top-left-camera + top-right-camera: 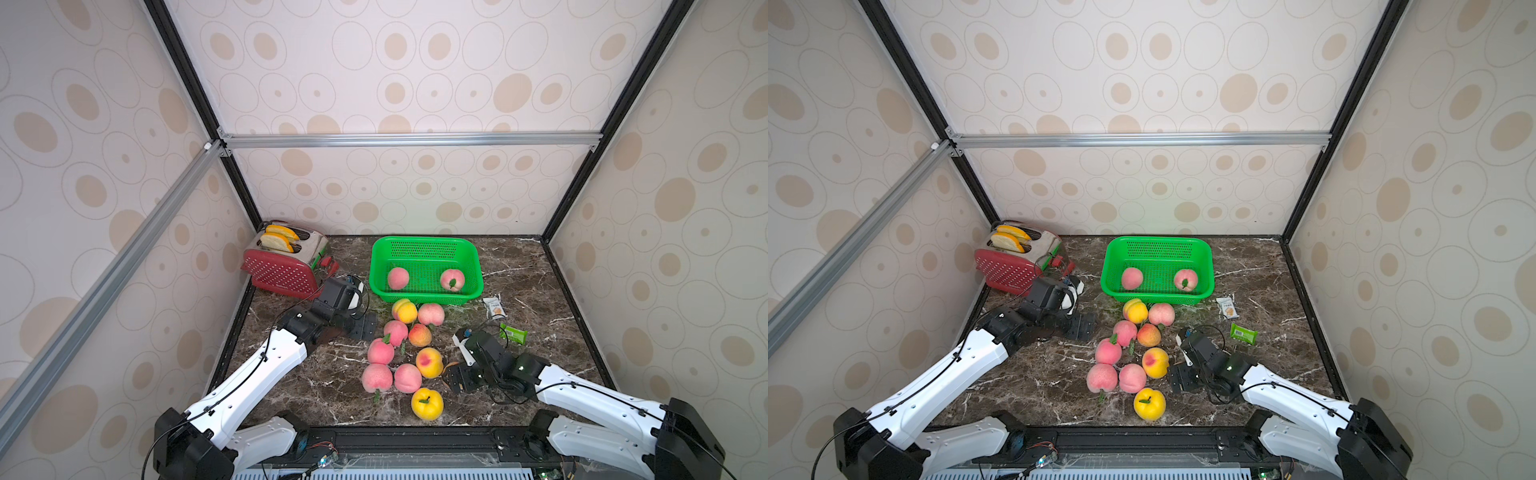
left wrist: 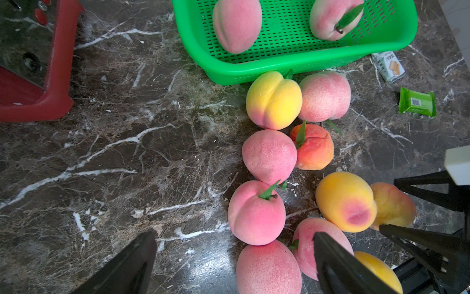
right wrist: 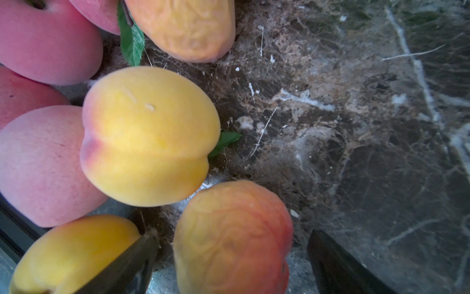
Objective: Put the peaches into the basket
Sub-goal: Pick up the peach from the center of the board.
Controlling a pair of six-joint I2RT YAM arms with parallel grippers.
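Note:
The green basket [image 1: 424,241] stands at the back of the table with two pink peaches [image 1: 398,277] [image 1: 452,279] inside. Several pink, orange and yellow peaches [image 1: 405,311] lie in a cluster in front of it. My right gripper [image 3: 232,236] sits low at the cluster's right edge. Its jaws are open on either side of an orange-red blushed peach [image 3: 229,216], with a gap showing on both sides. That peach [image 2: 393,206] is mostly hidden in both top views. My left gripper [image 1: 362,327] hangs open and empty, left of the cluster.
A red-and-silver toaster [image 1: 286,266] holding bread slices stands at the back left, near my left arm. A white snack packet [image 1: 493,307] and a green one [image 1: 514,334] lie right of the cluster. Enclosure walls surround the table on three sides.

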